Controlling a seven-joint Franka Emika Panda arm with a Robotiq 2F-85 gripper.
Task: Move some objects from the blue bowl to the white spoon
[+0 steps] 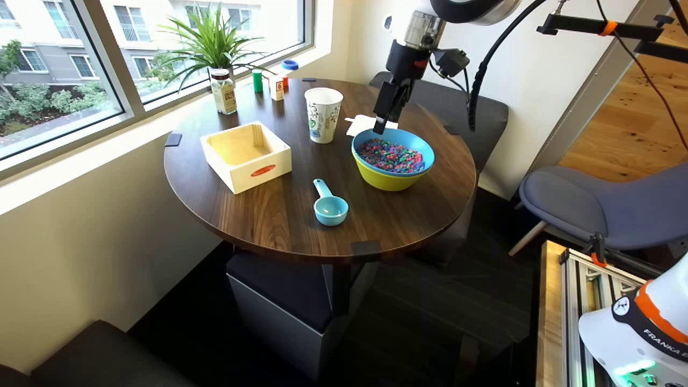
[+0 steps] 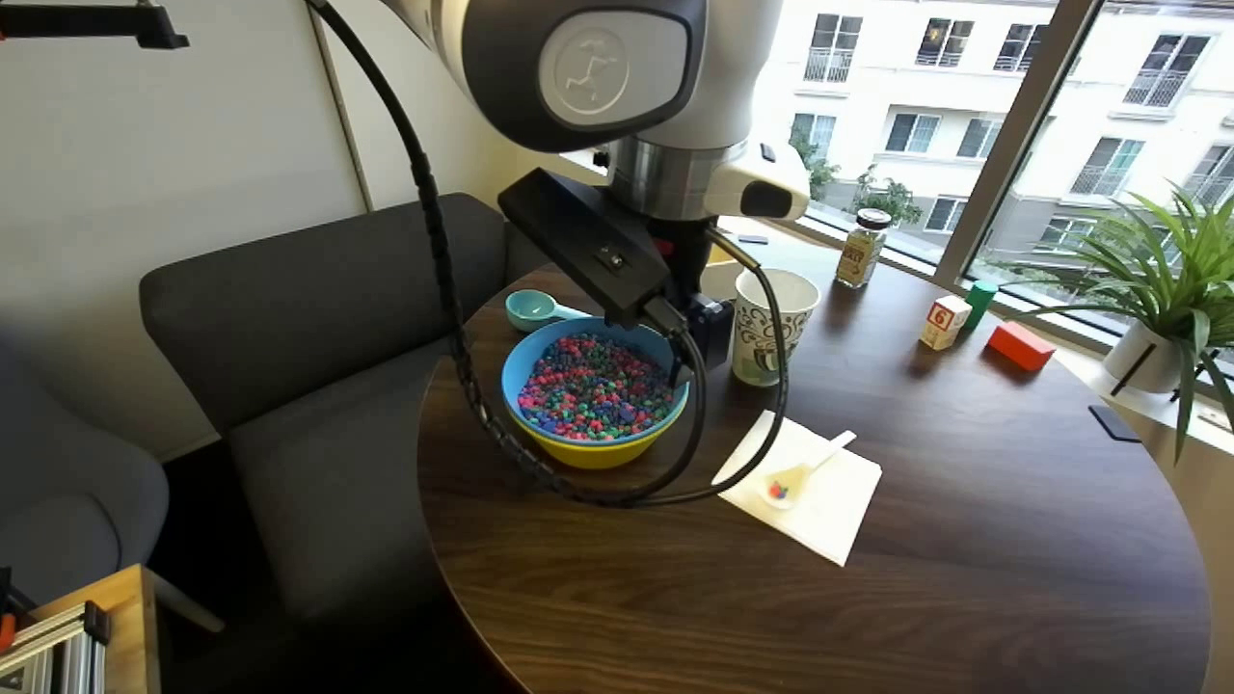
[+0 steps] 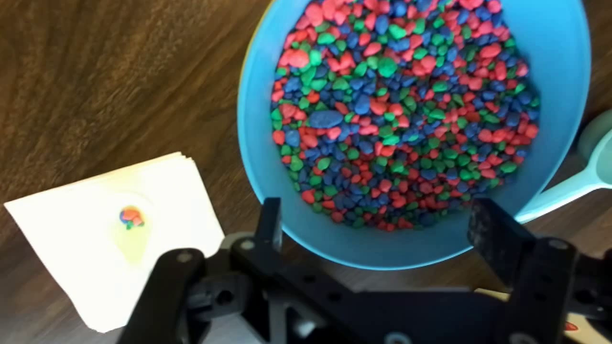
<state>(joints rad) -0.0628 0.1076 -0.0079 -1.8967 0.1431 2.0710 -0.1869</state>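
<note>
The blue bowl (image 1: 418,143) with its yellow-green outside shows in both exterior views (image 2: 519,378) and in the wrist view (image 3: 559,62). It holds many tiny red, blue and green pieces (image 3: 406,119). My gripper (image 3: 377,210) is open, its fingers spread over the bowl's near rim in the wrist view, with nothing between them. In an exterior view the gripper (image 1: 381,124) is just above the bowl's edge. The white spoon (image 2: 815,468) lies on a white napkin (image 2: 848,525) beside the bowl. A few pieces (image 2: 777,491) sit in its head. The spoon looks washed out in the wrist view (image 3: 131,243).
A patterned paper cup (image 1: 322,115) stands close to the bowl and gripper. A teal scoop (image 1: 330,209) lies near the bowl. A yellow square tray (image 1: 263,167), a spice jar (image 1: 223,91) and small blocks (image 2: 945,321) stand on the round table (image 2: 964,578).
</note>
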